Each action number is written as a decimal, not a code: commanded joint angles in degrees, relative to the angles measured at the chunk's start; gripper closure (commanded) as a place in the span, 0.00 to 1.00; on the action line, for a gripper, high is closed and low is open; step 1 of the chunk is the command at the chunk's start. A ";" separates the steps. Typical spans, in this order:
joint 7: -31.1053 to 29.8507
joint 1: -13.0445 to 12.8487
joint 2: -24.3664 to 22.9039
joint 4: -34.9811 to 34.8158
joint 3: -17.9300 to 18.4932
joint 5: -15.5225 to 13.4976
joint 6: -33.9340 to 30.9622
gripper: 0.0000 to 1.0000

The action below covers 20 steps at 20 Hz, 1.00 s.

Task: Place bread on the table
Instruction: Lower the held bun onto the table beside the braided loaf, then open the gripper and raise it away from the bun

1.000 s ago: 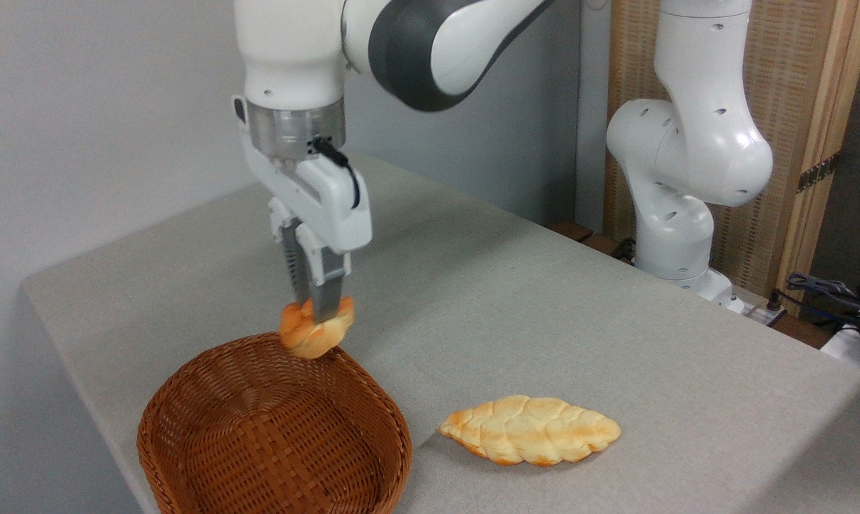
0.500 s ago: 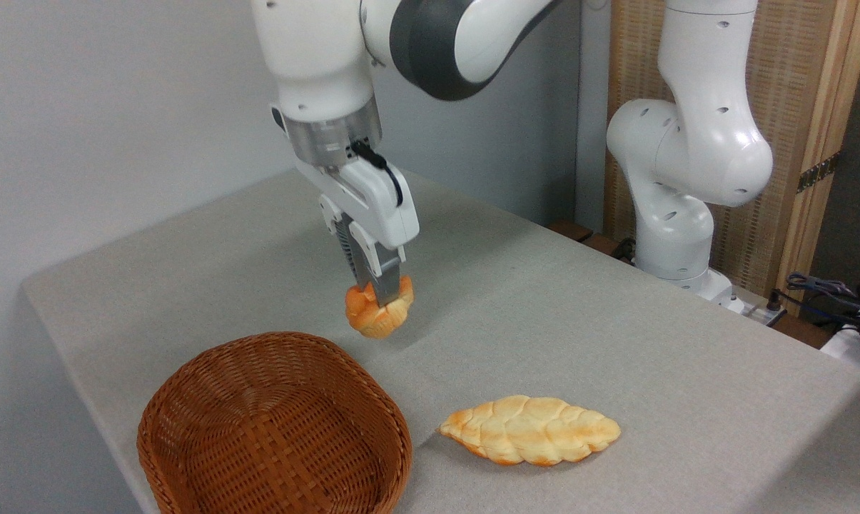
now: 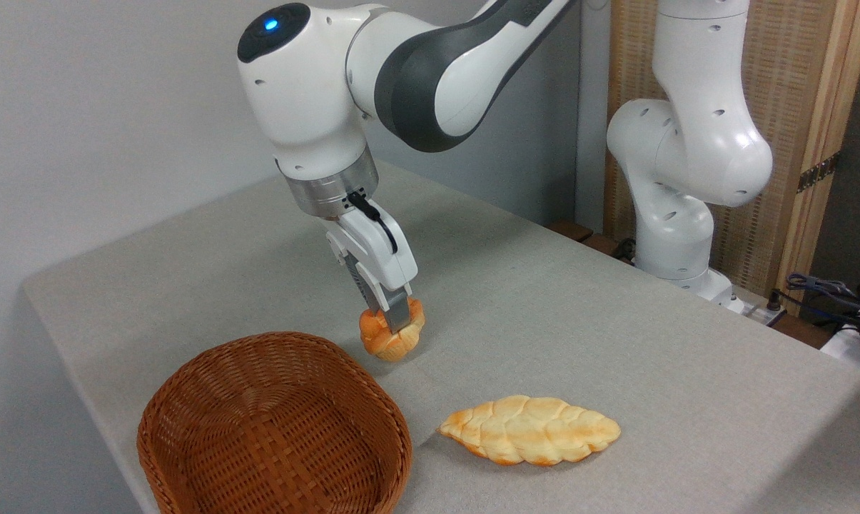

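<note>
Unlabelled bread in end effector

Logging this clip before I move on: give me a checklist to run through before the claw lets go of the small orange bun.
1. Claw shut on the small lumpy golden-orange bun: ok.
2. Bun outside the brown woven wicker basket, beside its far rim: ok.
3. Bun clear of the pale flat braided loaf: ok, apart from it.
4. Bare light grey tabletop under the bun: ok.
5. Bun's underside touching the tabletop: cannot tell; it sits very low, contact unclear.
6. Basket holds no other bread: ok, as far as its visible inside shows.
</note>
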 commanded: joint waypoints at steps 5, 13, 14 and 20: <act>1.06 -0.23 -0.15 0.31 0.20 0.47 -0.16 0.00; 1.06 -0.23 -0.59 0.92 0.20 0.91 1.77 0.00; 1.06 -0.23 -0.68 1.10 0.20 1.34 1.95 0.00; 0.44 -0.23 -1.21 2.77 0.82 2.75 8.98 0.00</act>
